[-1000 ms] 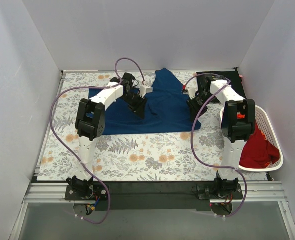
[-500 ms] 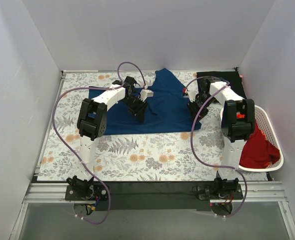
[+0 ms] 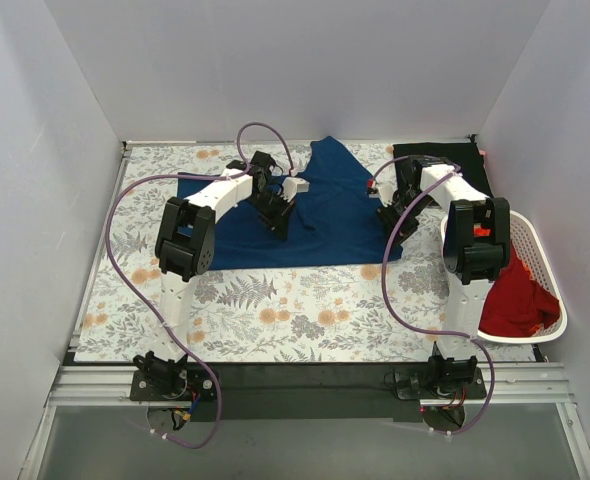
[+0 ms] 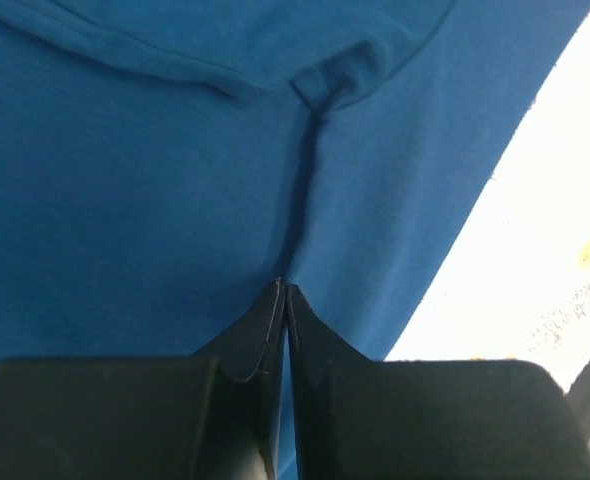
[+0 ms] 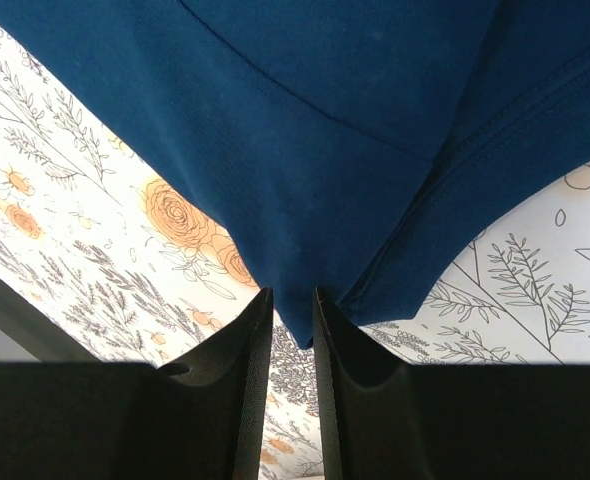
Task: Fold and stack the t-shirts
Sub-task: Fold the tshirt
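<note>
A navy blue t-shirt [image 3: 315, 215] lies spread on the floral table cover in the middle of the top view. My left gripper [image 3: 281, 218] is down on its middle and shut; in the left wrist view its fingertips [image 4: 285, 292] pinch a fold of the blue cloth [image 4: 175, 180]. My right gripper [image 3: 393, 226] is at the shirt's right edge; in the right wrist view [image 5: 293, 300] its jaws stand nearly shut with a pointed corner of the navy cloth [image 5: 325, 150] between them. A black t-shirt [image 3: 455, 160] lies at the back right. A red t-shirt [image 3: 515, 295] lies in the basket.
The white slotted basket [image 3: 543, 262] stands at the right edge of the table, beside the right arm. White walls close in the table on three sides. The floral cover [image 3: 275, 310] shows bare in front of the navy shirt and at the left.
Both grippers have shifted only slightly on the navy shirt; the left wrist has moved a little down. The shirt's outline has hardly changed.
</note>
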`<state>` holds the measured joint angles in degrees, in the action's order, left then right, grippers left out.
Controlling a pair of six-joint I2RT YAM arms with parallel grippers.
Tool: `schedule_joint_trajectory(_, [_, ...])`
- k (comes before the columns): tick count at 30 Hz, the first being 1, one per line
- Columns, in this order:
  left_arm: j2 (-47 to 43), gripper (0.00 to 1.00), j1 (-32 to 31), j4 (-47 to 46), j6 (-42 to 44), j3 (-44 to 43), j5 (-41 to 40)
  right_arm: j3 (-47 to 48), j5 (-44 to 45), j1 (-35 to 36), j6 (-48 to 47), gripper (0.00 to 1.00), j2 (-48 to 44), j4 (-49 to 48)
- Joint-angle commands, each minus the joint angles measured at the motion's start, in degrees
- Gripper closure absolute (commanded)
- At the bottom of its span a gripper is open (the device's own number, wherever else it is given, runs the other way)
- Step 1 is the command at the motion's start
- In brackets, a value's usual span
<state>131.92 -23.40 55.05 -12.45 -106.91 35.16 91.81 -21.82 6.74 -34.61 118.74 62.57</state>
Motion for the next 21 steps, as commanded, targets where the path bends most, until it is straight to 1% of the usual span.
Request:
schedule_joint_trajectory(1, [-2.5,0.99,-0.2,-2.8,-0.6,-2.8,-1.3,-0.6,0.3,-0.2,-0.7,0.71,0.1,-0.3])
schedule_joint_trajectory(8, [-1.7,1.00,-0.2,-4.6,-0.4,-3.7,-3.0,-1.1,0.1,-0.3,-0.7,0.71,-0.3,-0.3])
schedule_joint_trajectory(10, [-1.4,0.99,-0.2,-5.4,-0.6,-3.7,-3.5,-1.2,0.2,-0.2,-0.7,0.71,-0.3,-0.3])
schedule_joint_trajectory(12, [-1.1,0.89,-0.2,-5.3,-0.7,-4.9,-4.0,-0.9,0.0,-0.3,-0.6,0.71,-0.5,-0.2])
schedule_joint_trajectory(13, [-0.6,0.76,-0.2,-4.9,-0.8,-5.5,-4.2,-0.7,-0.4,-0.2,-0.5,0.71,-0.6,0.0])
schedule_joint_trajectory(16, [-2.3,0.64,0.9,-3.3,-1.8,-5.4,-5.1,1.8,-2.4,-0.2,-0.5,0.71,-2.1,0.1])
schedule_joint_trajectory(19, [-6.2,0.62,5.3,-3.5,-4.9,-2.6,-3.1,5.0,-3.7,-0.2,0.2,0.71,-2.5,0.2])
schedule_joint_trajectory(20, [-9.3,0.62,6.9,-3.2,-5.7,-1.6,-2.5,5.5,-3.8,-0.2,0.3,0.71,-2.4,0.1])
schedule_joint_trajectory(21, [-10.5,0.62,9.9,-2.8,-6.2,-0.8,-1.5,6.0,-3.9,-0.2,0.7,0.71,-2.1,0.1])
